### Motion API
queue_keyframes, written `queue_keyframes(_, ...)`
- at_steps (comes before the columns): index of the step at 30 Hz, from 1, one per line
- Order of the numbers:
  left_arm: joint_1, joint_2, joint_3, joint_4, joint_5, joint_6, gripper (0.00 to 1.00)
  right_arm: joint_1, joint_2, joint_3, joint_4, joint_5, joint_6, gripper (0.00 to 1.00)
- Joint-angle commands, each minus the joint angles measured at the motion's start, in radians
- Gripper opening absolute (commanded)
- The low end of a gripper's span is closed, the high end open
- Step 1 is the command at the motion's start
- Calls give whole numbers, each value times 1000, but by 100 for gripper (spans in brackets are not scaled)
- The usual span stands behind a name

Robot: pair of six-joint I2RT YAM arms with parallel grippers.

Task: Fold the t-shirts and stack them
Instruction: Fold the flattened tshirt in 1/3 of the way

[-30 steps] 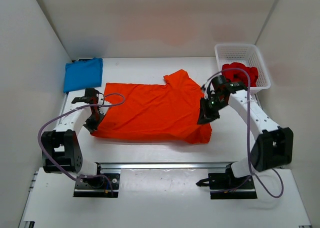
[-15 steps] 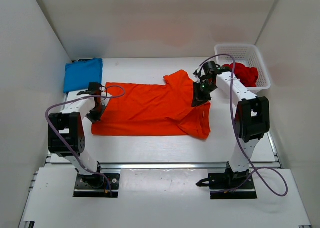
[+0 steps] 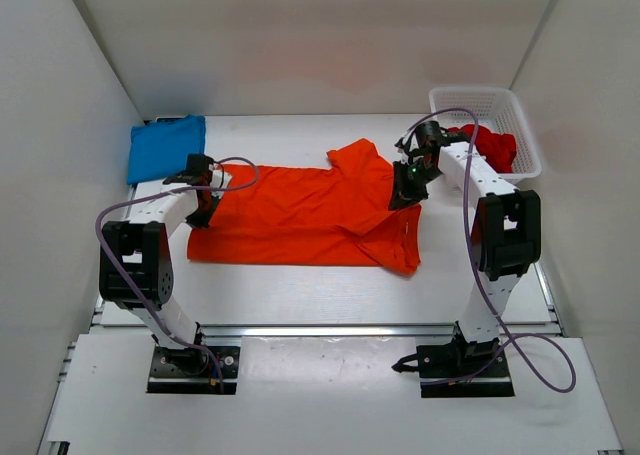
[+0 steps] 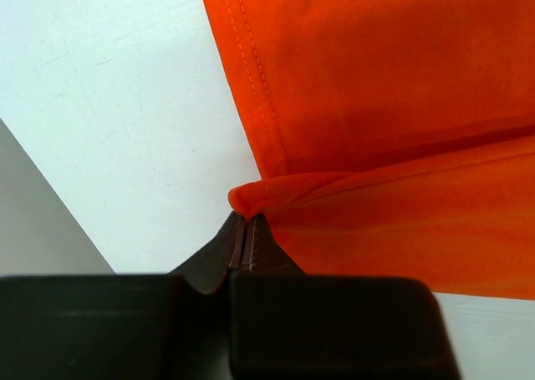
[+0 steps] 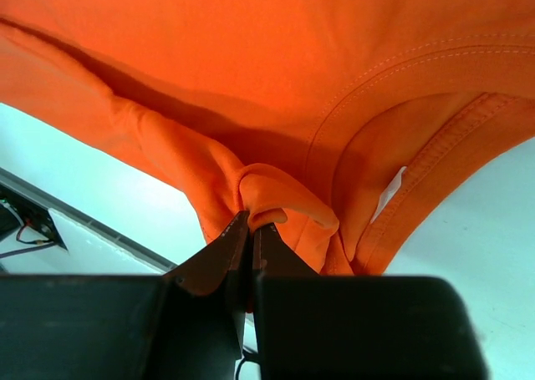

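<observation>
pinching the orange shirt (image 3: 300,215) at both ends, i see my left gripper (image 4: 248,232) clamped tight on a folded corner of its hem and my right gripper (image 5: 252,230) clamped on bunched cloth beside the collar. it lies spread across the table (image 3: 300,275). the blue shirt (image 3: 167,147) sits folded far left; the red shirt (image 3: 490,145) is heaped in the white basket (image 3: 470,100).

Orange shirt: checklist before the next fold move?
1. Left pincer shut on orange shirt corner: ok.
2. Right pincer shut on bunched cloth near the collar: ok.
3. Cloth flat between the grips: not ok, right end rumpled.
4. Blue shirt folded, apart from the orange one: ok.
5. Red shirt inside basket: ok.
6. How many layers each grip holds: cannot tell.
</observation>
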Motion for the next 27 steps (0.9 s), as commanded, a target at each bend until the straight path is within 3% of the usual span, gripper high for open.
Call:
queue_keyframes(1, -2, -1, -12, 36, -39, -5, 0, -29, -9, 1, 32, -30, 7, 0)
queue_keyframes(4, -4, 14, 2, 50, -46, -18, 1, -31, 17, 32, 39, -67, 15, 10)
queue_keyframes(6, -4, 31, 25, 44, -54, -22, 16, -31, 45, 64, 47, -97, 21, 28)
queue_keyframes(9, 4, 42, 61, -1, -50, -34, 78, -12, 85, 145, 32, -108, 21, 44)
queue_keyframes(11, 19, 45, 101, -53, -34, -54, 88, -15, 68, 162, 17, -101, 21, 50)
queue_keyframes(13, 41, 25, 147, -140, 15, -79, 89, -20, 8, 121, 10, -70, 15, 52)
queue_keyframes(19, 77, 2, 88, -326, 108, -108, 88, -17, -369, -302, 46, 88, 30, 50)
queue_keyframes(21, 100, 15, 51, -332, 131, -133, 86, 35, -441, -458, 79, 120, 48, 49)
queue_keyframes(24, 126, 51, 35, -331, 188, -159, 85, 154, -504, -571, 119, 232, 93, 53)
queue_keyframes(27, 114, 78, 40, -317, 222, -176, 85, 183, -541, -647, 188, 307, 174, 53)
